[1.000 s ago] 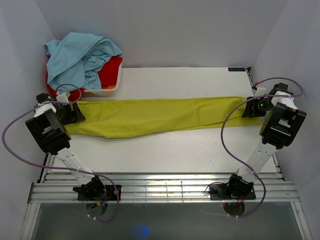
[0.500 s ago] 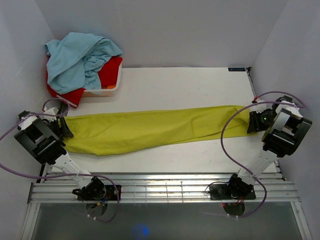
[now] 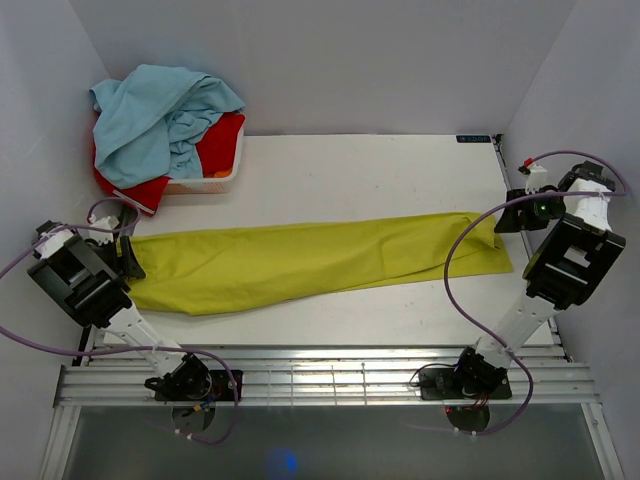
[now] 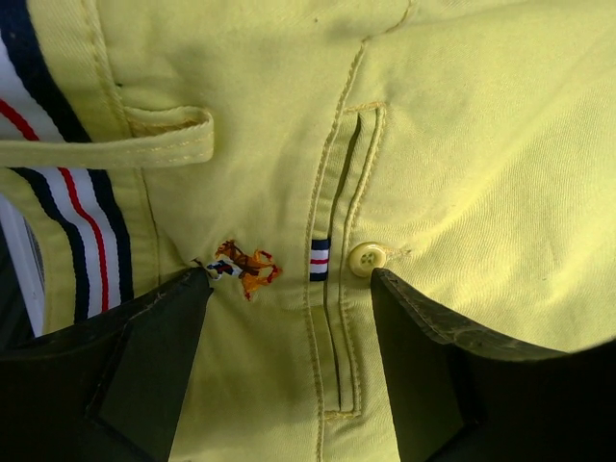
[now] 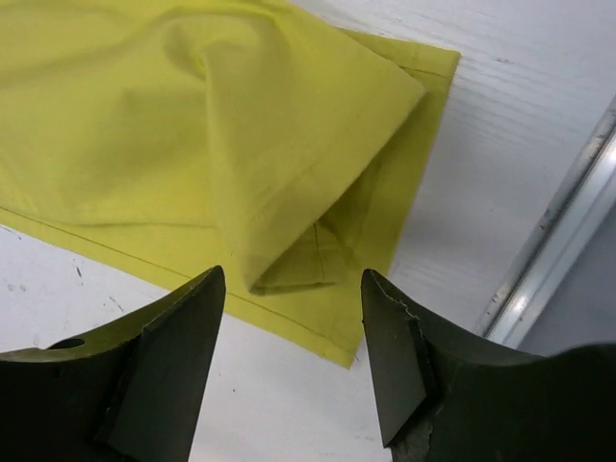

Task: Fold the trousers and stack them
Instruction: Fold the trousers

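Right, I am looking at the trousers (image 3: 310, 262) lying stretched out flat across the bench (image 3: 350, 170), waist at my left and leg ends at my right, running slightly uphill toward the right in the top view.

The left gripper (image 3: 128, 256) is sitting at the waist end with its jaws spread wide. In its wrist view the left gripper (image 4: 289, 279) is straddling the flat cloth without pinching any of it. Between the fingers I am seeing a welt pocket (image 4: 337, 192) with a pale button (image 4: 367, 258) and a small embroidered mark (image 4: 245, 268). A belt loop (image 4: 115, 144) and the striped waistband lining (image 4: 67, 202) are showing to the left.

The right gripper (image 3: 517, 213) is hanging just past the far right corner of the leg ends, jaws apart and carrying nothing. In its wrist view the right gripper (image 5: 294, 279) is looking down on the two hems (image 5: 318, 183), one leg lying folded over the other on the bench, with the metal rail (image 5: 558, 241) at the bench edge close beside them.

Around the work, a blue garment (image 3: 150, 115) is heaped over a red garment (image 3: 220, 145) in a white tray (image 3: 205, 183) at the far left corner, well apart from the trousers' middle but near the waist end. The right arm's purple cable (image 3: 452, 270) is looping across the trousers in the top view.
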Action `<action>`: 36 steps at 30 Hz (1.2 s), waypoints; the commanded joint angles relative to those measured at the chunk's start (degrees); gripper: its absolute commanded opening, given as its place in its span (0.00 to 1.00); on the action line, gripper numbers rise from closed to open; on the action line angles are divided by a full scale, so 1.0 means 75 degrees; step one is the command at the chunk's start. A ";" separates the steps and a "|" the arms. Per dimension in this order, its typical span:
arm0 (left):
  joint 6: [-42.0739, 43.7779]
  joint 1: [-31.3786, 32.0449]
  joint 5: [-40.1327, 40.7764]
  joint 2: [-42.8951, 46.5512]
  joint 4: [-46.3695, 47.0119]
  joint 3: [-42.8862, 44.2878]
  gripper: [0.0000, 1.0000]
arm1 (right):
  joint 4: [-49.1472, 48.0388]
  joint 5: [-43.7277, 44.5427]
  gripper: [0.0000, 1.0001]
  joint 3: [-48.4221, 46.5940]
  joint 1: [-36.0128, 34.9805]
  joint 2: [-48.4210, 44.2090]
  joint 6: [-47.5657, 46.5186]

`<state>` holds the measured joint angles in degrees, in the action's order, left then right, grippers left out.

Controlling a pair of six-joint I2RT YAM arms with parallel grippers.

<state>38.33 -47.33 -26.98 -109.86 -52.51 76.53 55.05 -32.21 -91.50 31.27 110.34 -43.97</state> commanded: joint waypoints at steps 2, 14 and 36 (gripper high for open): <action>-0.0036 0.0100 0.0000 -0.0316 0.0064 0.0120 0.80 | -0.0226 -0.0440 0.63 -0.0291 -0.0196 0.0661 0.0330; -0.0305 0.0381 0.0386 -0.0328 0.0146 0.0155 0.80 | -0.0754 -0.0417 0.70 0.0305 -0.0513 0.0886 0.0238; -0.0411 0.0592 0.0703 -0.0258 0.0041 0.0331 0.80 | 0.0560 -0.0406 0.73 0.0540 -0.0442 0.0534 -0.2411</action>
<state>35.07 -43.90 -20.56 -111.00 -53.58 78.63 57.04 -35.11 -86.50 27.73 113.99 -57.95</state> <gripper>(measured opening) 0.798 0.734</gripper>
